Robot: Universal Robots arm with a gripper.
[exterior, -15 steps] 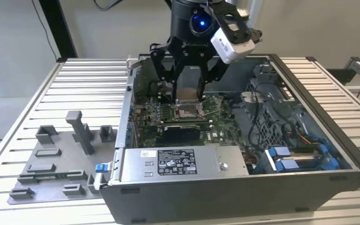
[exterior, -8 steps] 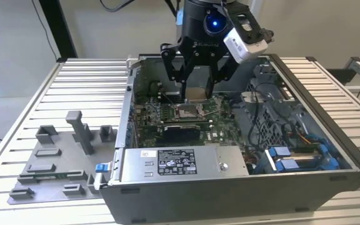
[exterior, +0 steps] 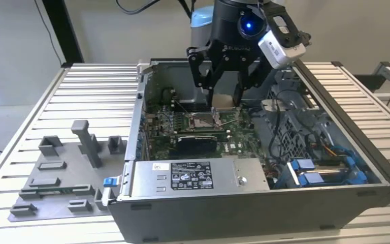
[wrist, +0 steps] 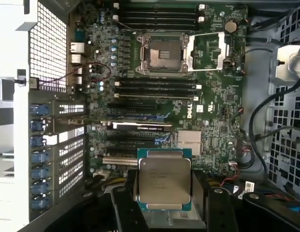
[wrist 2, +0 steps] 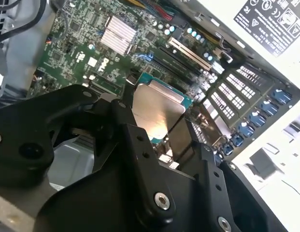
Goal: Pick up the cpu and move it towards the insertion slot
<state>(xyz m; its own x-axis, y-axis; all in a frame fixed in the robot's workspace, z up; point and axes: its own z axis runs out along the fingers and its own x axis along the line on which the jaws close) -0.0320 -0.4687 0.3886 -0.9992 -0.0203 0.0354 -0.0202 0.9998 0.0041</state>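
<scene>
The cpu (wrist: 163, 181), a flat square chip with a silvery top plate, hangs above the green motherboard with my gripper (wrist: 164, 194) shut on it. Black fingers (wrist: 121, 203) press against its two opposite edges. In the second wrist view the cpu (wrist 2: 157, 108) sits between those black fingers (wrist 2: 135, 145). The insertion slot (wrist: 163, 54) lies further along the board, its metal frame swung open beside it and its brownish centre bare. In the exterior view my gripper (exterior: 223, 101) hovers inside the computer case, just behind and above the insertion slot (exterior: 205, 121).
A grey power supply box (exterior: 188, 175) closes the case's near side. Blue drive cages and cables (exterior: 317, 170) fill the exterior view's right. A grey fixture plate with blocks (exterior: 66, 178) lies on the slatted table outside the case. A finned heat sink (wrist: 188, 140) and memory slots surround the socket.
</scene>
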